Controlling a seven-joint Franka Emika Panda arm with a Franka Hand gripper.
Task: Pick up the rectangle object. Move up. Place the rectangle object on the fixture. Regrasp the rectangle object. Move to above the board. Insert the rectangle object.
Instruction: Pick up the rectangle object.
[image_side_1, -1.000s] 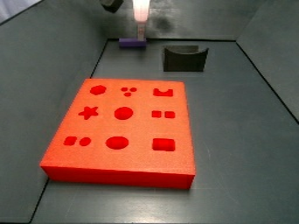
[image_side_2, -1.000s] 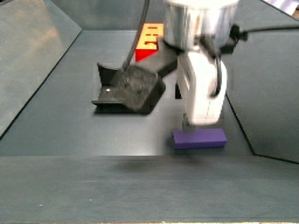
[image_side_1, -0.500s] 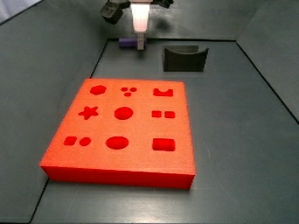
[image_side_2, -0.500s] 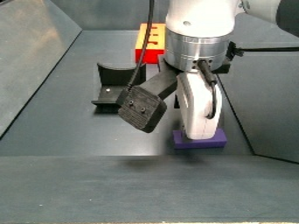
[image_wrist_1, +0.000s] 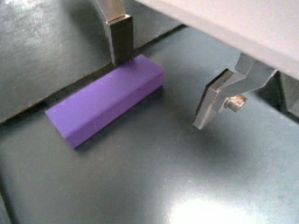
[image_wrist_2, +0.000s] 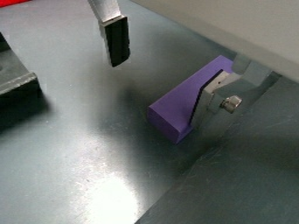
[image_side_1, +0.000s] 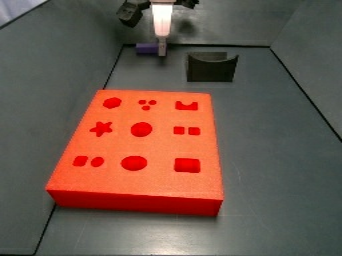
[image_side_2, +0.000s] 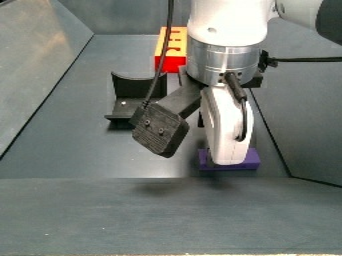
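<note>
Claw (image_wrist_1: 163, 80) has been lowered around the rectangle object (image_wrist_1: 103, 101) on the floor since a second ago; jaws wide apart, nothing gripped. Closing is judged next.

Bare floor around the gripper (image_wrist_1: 163, 83) — fixture (image_side_2: 134, 100) and board (image_side_1: 140, 145) well apart.

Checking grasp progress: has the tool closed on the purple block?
No, in a wrist view the tool is open, its fingers straddling the purple block on the floor.
</note>
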